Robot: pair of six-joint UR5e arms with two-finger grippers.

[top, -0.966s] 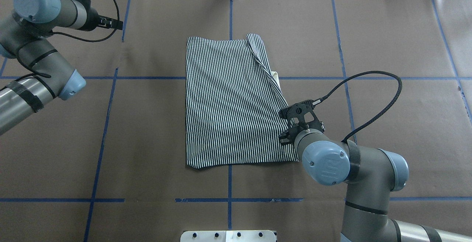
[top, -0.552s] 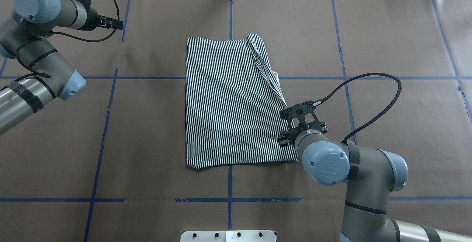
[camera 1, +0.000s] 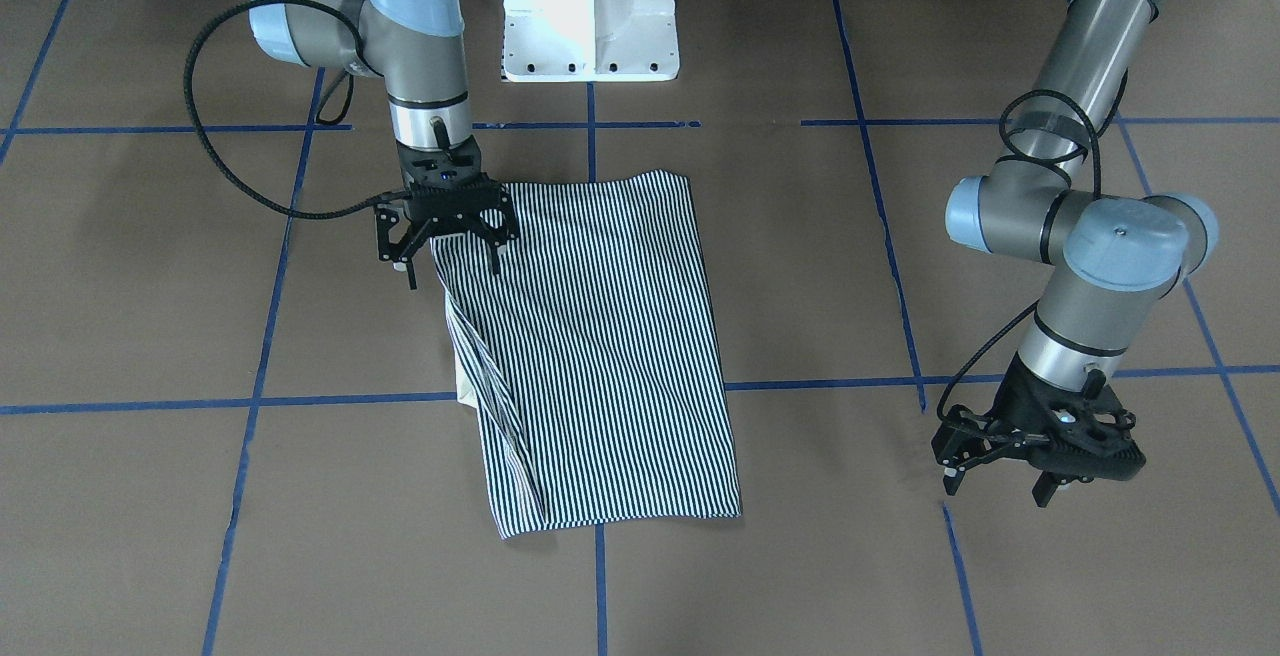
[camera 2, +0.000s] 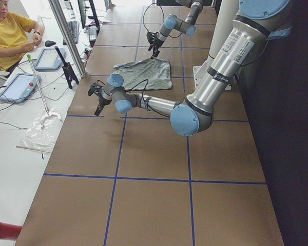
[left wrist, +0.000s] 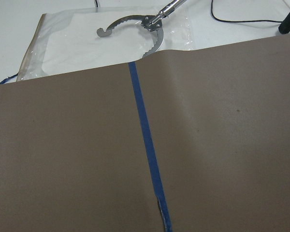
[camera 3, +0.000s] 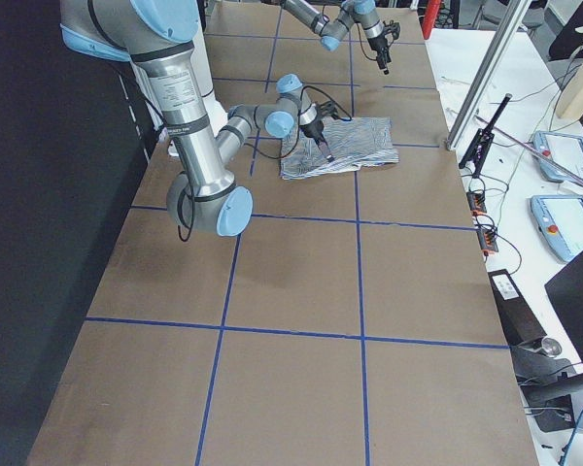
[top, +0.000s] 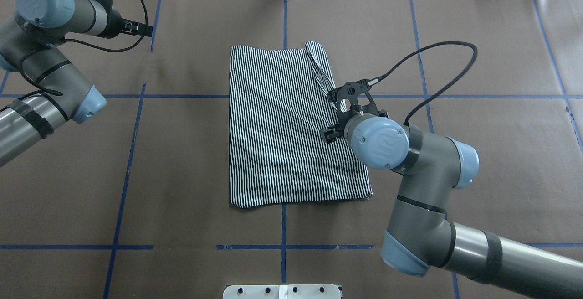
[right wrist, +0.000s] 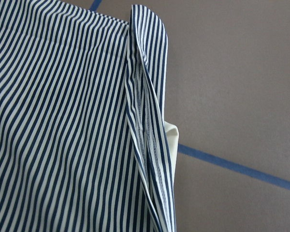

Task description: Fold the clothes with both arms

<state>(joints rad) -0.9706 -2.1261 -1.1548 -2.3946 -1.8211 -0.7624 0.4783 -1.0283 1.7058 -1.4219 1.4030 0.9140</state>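
Observation:
The striped shirt (top: 282, 126) lies folded into a flat upright rectangle at the table's middle. A narrow flap is folded along its right edge (right wrist: 147, 125), and a cream collar corner (right wrist: 170, 133) pokes out beneath it. My right gripper (camera 1: 452, 264) hangs open just above that edge, about halfway along it, fingers pointing down with nothing between them. In the overhead view its wrist (top: 375, 141) hides most of it. My left gripper (camera 1: 995, 486) stands open over bare brown paper at the far left, well away from the shirt (camera 1: 590, 356).
Brown paper with blue tape lines (top: 132, 144) covers the table. The white pedestal base (camera 1: 590, 16) sits at the robot's edge. A metal tool in a plastic bag (left wrist: 135, 24) lies past the paper's far-left edge. A seated person (camera 2: 10, 36) and tablets are beside the table.
My right arm has moved away from the shirt's near right corner, forward and slightly inward along the right edge. The shirt and left arm have not moved.

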